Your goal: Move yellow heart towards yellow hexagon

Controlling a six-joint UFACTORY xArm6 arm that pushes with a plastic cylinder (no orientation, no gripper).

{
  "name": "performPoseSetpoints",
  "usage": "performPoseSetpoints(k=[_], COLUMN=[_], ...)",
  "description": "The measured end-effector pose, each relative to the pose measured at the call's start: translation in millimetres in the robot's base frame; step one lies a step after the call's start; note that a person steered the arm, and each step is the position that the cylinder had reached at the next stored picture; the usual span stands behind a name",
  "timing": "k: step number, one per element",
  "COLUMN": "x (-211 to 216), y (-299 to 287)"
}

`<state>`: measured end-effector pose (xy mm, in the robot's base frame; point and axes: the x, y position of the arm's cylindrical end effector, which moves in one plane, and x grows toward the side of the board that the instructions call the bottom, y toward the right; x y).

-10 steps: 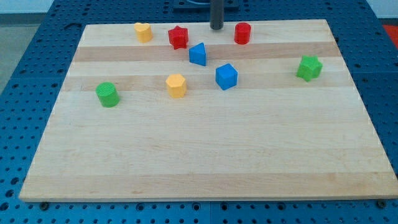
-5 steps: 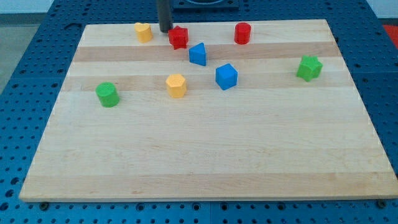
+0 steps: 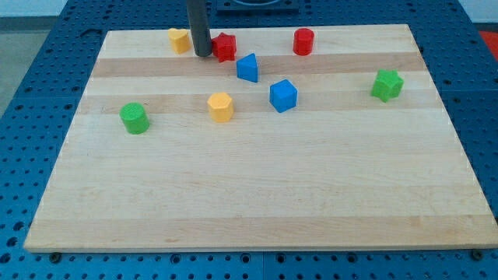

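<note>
The yellow heart (image 3: 180,39) lies near the board's top edge, left of centre. The yellow hexagon (image 3: 221,106) lies lower down, towards the view's bottom and a little right of the heart. My tip (image 3: 202,54) stands between the yellow heart and the red star (image 3: 225,47), just right of and slightly below the heart, close to the star's left side. I cannot tell whether it touches either block.
A blue block (image 3: 247,68) and a blue cube (image 3: 283,96) lie right of the hexagon. A red cylinder (image 3: 303,40) is at the top, a green cylinder (image 3: 135,118) at the left, a green star-like block (image 3: 387,85) at the right. The wooden board (image 3: 257,194) sits on a blue pegboard.
My tip moved from the top centre leftward past the red star, then a little towards the view's bottom, between the heart and the star. The red star has moved slightly right.
</note>
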<state>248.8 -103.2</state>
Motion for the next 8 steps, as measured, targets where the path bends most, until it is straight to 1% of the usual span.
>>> performPoseSetpoints(k=[1, 2, 3, 5, 7, 8], x=[-25, -33, -33, -9, -30, -30], y=[-9, -36, -91, -97, -134, -176])
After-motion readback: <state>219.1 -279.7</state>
